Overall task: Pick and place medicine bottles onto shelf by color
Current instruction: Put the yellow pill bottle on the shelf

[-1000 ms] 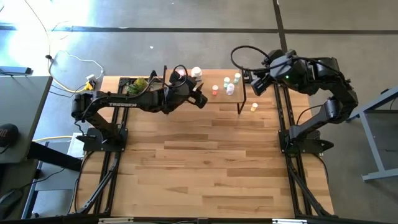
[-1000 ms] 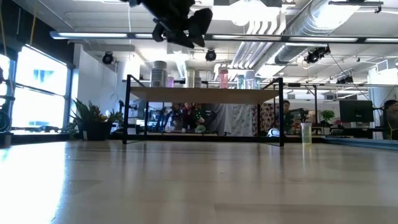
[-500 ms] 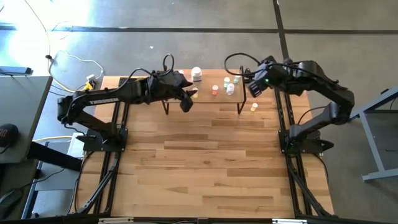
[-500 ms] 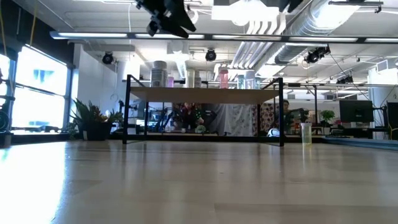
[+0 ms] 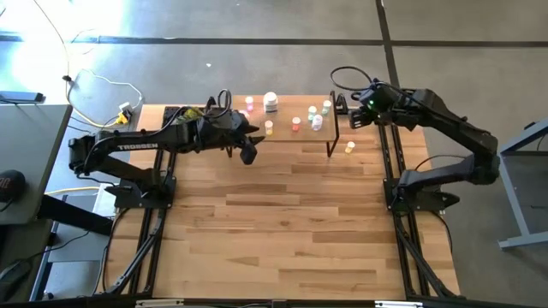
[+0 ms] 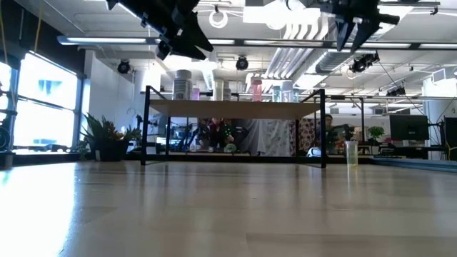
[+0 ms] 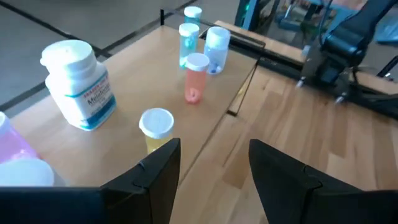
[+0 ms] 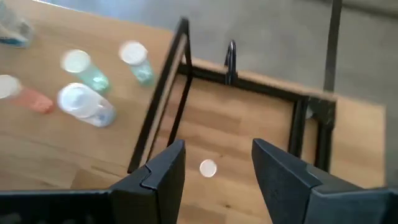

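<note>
Up on the shelf [image 5: 282, 137] we see the bottles standing upright: a large white bottle [image 5: 271, 103] at the back, a pink one [image 5: 249, 102] beside it, a yellow one [image 5: 268, 127] toward the front edge, an orange one [image 5: 296, 125] next along, and then a cluster of a bluish bottle [image 5: 317, 122] and two green ones [image 5: 312, 110] near the shelf's right end. One more yellow bottle [image 5: 349, 147] stands on the table [image 5: 282, 222] just off the shelf's right legs, apart from the rest.

From the left wrist view we find the left gripper [image 7: 211, 168] spread, its fingers [image 7: 158, 171] apart with nothing between them; the yellow bottle [image 7: 157, 127] stands just beyond them, the white bottle [image 7: 78, 84] and orange bottle [image 7: 196, 78] farther on. From above, the left gripper [image 5: 248, 152] hangs over the table just in front of the shelf's left end, its arm stretched out long from its base at the table's left side.

The right gripper [image 8: 214, 171] is likewise spread and empty, looking down past the shelf's black frame at the lone yellow bottle [image 8: 208, 168] on the table. From above, the right gripper [image 5: 353, 115] hovers at the shelf's right end, well above the board, with the arm arched over from its base at the table's right side.
</note>
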`<move>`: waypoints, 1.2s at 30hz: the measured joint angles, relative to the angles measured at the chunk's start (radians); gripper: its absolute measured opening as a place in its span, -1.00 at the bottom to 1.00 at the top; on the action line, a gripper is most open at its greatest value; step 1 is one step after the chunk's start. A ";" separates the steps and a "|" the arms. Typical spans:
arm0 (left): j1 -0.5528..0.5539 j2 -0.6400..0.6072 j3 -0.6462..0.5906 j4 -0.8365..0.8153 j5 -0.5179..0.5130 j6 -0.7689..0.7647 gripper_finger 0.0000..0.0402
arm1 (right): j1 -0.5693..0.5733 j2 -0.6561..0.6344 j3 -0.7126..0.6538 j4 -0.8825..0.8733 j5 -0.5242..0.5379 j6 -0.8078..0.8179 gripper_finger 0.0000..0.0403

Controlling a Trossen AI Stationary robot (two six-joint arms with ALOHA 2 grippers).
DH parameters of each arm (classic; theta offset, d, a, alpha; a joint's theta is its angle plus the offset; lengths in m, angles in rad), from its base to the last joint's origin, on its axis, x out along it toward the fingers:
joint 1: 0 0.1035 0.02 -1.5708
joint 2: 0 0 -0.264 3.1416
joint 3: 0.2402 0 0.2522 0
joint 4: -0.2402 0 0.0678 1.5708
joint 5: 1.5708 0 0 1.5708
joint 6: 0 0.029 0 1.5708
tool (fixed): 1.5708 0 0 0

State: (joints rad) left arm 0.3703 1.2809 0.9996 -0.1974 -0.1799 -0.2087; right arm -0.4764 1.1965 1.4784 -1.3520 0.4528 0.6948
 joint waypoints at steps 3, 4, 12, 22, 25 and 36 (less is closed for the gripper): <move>-0.008 -0.028 -0.043 0.043 0.004 -0.006 -0.10 | -0.063 -0.015 -0.085 0.046 -0.071 0.017 -0.12; -0.013 -0.037 -0.053 0.052 0.004 -0.005 -0.10 | -0.083 -0.018 -0.109 0.058 -0.097 0.024 -0.12; -0.057 -0.121 -0.123 0.082 -0.019 0.025 -0.10 | -0.231 -0.020 -0.284 0.134 -0.295 0.039 -0.12; -0.078 -0.226 -0.185 0.120 -0.041 0.030 -0.10 | -0.403 -0.020 -0.469 0.310 -0.520 0.033 -0.12; -0.086 -0.246 -0.186 0.120 -0.041 0.056 -0.10 | -0.439 -0.020 -0.523 0.368 -0.569 0.059 -0.12; -0.098 -0.263 -0.186 0.111 -0.040 0.065 -0.10 | -0.459 -0.020 -0.656 0.446 -0.582 0.144 -0.12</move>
State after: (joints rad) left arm 0.2726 1.0176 0.8139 -0.0862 -0.2203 -0.1432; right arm -0.9359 1.1767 0.8223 -0.9064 -0.1287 0.8393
